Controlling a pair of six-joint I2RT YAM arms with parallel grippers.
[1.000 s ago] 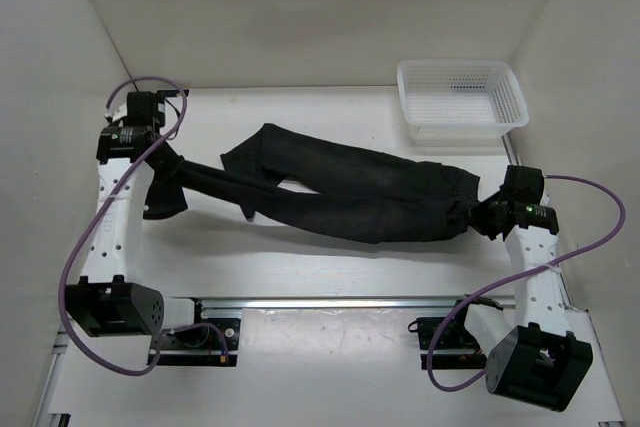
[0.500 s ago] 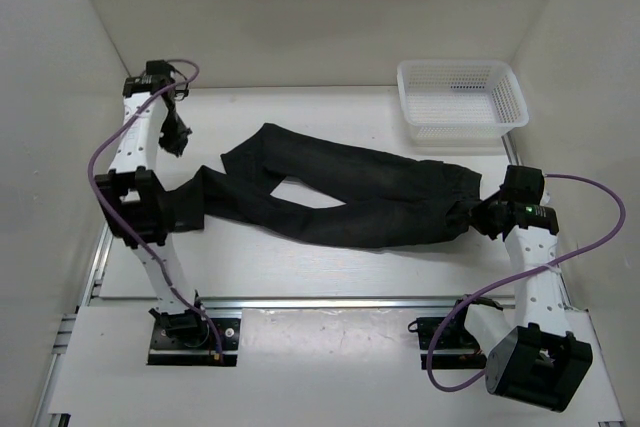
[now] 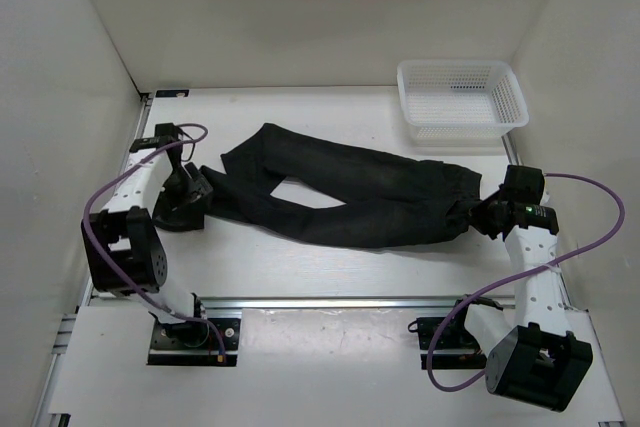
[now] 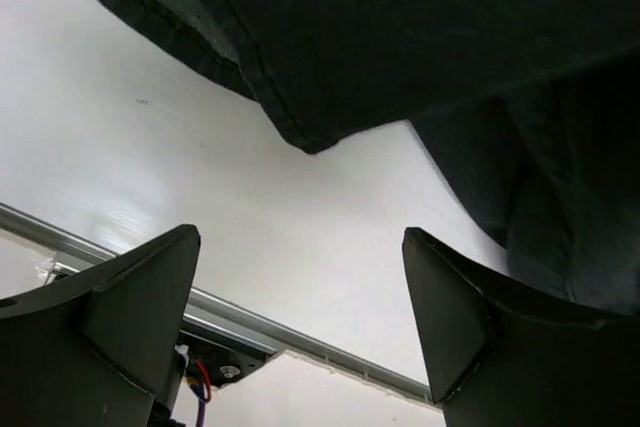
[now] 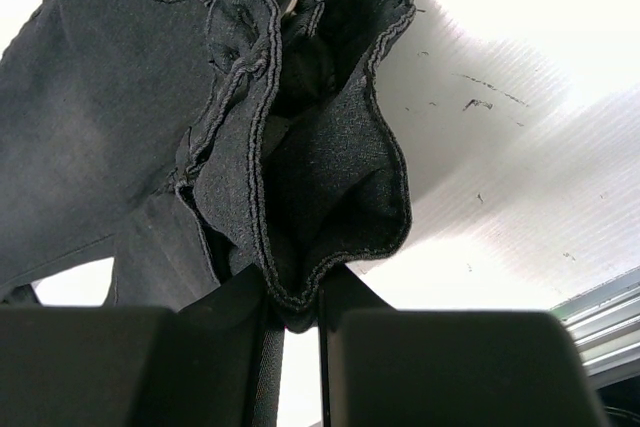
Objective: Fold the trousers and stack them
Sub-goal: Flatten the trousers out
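A white table [image 3: 330,267], walled on three sides by white panels, fills the scene, and the black trousers [image 3: 370,197] lie stretched across its middle, waistband to the right and the two legs running left, parted by a narrow wedge of bare tabletop. The left arm [image 3: 130,182] is folded low at the left edge of the table, while the right arm [image 3: 535,267] reaches up from its base at the near right. A white mesh basket [image 3: 465,122] sits in the far right corner, well apart from the trousers. The right gripper [image 3: 478,215] is at the waistband end, and its wrist camera shows the jaws of the right gripper [image 5: 295,317] closed tight on a bunched fold of the trousers [image 5: 120,127], with the hemmed edge gathered above the fingers. The left gripper [image 3: 185,197] sits at the cuff end of the nearer leg; seen from its wrist, the left gripper [image 4: 300,237] has its jaws spread wide with only tabletop between them, the dark fabric of the trousers [image 4: 400,27] just ahead. Purple cables [image 3: 590,237] loop from both arms.
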